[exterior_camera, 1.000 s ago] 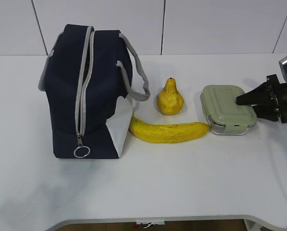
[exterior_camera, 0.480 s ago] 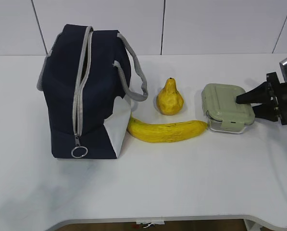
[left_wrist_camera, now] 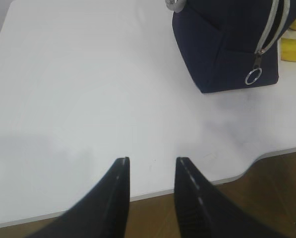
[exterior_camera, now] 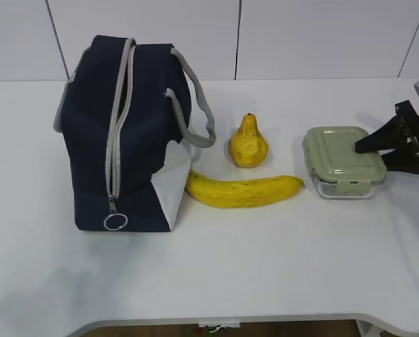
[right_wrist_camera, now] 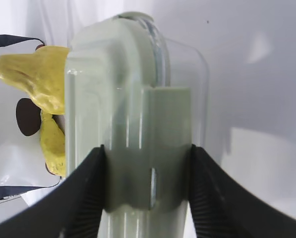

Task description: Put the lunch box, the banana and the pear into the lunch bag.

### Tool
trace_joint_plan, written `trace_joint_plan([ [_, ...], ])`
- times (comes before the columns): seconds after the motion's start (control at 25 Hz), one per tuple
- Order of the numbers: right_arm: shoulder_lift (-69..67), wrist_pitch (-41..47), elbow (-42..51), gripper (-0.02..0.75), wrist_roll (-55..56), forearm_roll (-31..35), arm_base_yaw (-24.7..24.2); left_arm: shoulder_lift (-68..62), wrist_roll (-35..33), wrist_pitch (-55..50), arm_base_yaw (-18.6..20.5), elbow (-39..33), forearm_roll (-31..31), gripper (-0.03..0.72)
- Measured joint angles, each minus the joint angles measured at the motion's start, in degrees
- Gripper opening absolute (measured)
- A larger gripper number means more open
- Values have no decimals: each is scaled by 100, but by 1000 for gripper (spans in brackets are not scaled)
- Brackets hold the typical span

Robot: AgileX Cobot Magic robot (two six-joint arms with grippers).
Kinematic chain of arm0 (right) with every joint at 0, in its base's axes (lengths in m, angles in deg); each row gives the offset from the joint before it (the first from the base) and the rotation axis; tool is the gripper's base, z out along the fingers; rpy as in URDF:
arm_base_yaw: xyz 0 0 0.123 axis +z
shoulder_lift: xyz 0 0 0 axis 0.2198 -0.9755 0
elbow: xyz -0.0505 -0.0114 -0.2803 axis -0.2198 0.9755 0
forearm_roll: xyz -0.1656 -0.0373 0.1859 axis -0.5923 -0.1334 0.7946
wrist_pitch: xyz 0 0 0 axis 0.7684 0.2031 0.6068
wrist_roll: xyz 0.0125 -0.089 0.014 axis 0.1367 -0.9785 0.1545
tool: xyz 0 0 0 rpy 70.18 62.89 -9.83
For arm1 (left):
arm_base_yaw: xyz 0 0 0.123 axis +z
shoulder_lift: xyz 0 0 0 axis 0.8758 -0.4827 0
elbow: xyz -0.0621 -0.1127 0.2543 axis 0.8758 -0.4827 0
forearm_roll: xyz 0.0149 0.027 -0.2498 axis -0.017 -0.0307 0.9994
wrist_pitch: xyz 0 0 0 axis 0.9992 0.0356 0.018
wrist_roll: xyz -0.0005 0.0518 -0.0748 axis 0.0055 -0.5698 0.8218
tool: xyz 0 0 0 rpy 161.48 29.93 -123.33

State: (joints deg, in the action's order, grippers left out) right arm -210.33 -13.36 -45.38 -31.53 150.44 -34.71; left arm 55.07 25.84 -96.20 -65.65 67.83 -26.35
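Lunch box (right_wrist_camera: 138,148) fills right jaws' grip, hiding table; left jaws empty, apart.

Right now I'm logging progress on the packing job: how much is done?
Nothing is packed yet. The right gripper has its jaws closed on the lunch box, which sits right of the banana and clear of it. Banana and pear lie on the table beside the lunch bag. The left gripper hangs open, holding nothing. All three items are left to load.
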Motion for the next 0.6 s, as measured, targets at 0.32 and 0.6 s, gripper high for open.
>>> trace_joint_plan([
  [0.32,653,-15,13,377,267,-99,0,-38,0,-5,0,0,59,239],
  [0.6,1287,31,13,377,519,-153,0,-609,0,-50,0,359,654,239],
])
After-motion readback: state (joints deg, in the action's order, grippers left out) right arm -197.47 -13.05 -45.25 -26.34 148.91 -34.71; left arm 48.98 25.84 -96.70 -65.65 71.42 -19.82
